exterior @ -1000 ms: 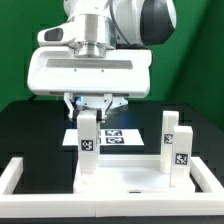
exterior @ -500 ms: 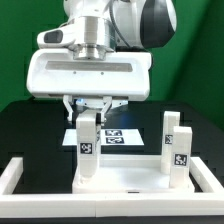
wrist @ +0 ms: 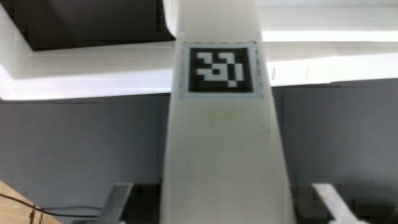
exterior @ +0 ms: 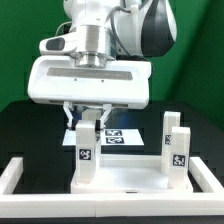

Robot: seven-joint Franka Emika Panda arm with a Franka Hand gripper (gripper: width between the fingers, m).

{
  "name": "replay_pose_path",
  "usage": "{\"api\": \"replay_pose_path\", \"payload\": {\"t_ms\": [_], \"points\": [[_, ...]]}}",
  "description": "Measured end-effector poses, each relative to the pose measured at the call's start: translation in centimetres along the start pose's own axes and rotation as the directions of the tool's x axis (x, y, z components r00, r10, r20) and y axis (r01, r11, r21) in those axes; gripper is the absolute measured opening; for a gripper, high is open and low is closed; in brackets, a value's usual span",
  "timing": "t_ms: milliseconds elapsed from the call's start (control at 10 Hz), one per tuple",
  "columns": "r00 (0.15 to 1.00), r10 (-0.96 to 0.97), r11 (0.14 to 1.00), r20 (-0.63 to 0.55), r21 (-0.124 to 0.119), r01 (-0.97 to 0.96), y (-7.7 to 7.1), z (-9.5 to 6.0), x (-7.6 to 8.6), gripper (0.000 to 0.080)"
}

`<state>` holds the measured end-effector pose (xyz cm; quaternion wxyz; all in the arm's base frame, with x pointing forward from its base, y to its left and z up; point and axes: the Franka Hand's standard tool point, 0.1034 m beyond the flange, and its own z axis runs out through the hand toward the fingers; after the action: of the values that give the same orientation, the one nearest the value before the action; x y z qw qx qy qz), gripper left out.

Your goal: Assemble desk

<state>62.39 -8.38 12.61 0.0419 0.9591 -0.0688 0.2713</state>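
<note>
A white block leg (exterior: pixel 88 150) with a tag stands upright on the left end of the white tabletop panel (exterior: pixel 130 180). Two more tagged legs (exterior: pixel 171 135) (exterior: pixel 181 158) stand at the panel's right end. My gripper (exterior: pixel 90 118) hangs over the left leg, its fingers down on either side of the leg's top. In the wrist view the leg (wrist: pixel 221 130) runs between the two fingers (wrist: pixel 121 203), with a dark gap showing on each side. The jaws are closed on the leg's top. A fourth leg's top shows behind the left leg.
The marker board (exterior: pixel 120 137) lies flat on the black table behind the panel. A long low white border rail (exterior: pixel 18 176) runs along the front and both sides of the work area.
The gripper has come down a little with the left leg. The panel and the front right leg have shifted slightly left.
</note>
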Motion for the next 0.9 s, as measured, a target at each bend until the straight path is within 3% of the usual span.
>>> {"api": "replay_pose_path", "payload": {"t_ms": [300,500,600,700,900], "points": [[1.000,0.000,1.000,0.000,0.000,0.000,0.02,0.01,0.00,0.0291],[1.000,0.000,1.000,0.000,0.000,0.000,0.02,0.01,0.00,0.0572],[1.000,0.000,1.000,0.000,0.000,0.000,0.03,0.02,0.00,0.0572],[1.000,0.000,1.000,0.000,0.000,0.000,0.03,0.02,0.00,0.0636],[1.000,0.000,1.000,0.000,0.000,0.000,0.03,0.02,0.00,0.0645]]}}
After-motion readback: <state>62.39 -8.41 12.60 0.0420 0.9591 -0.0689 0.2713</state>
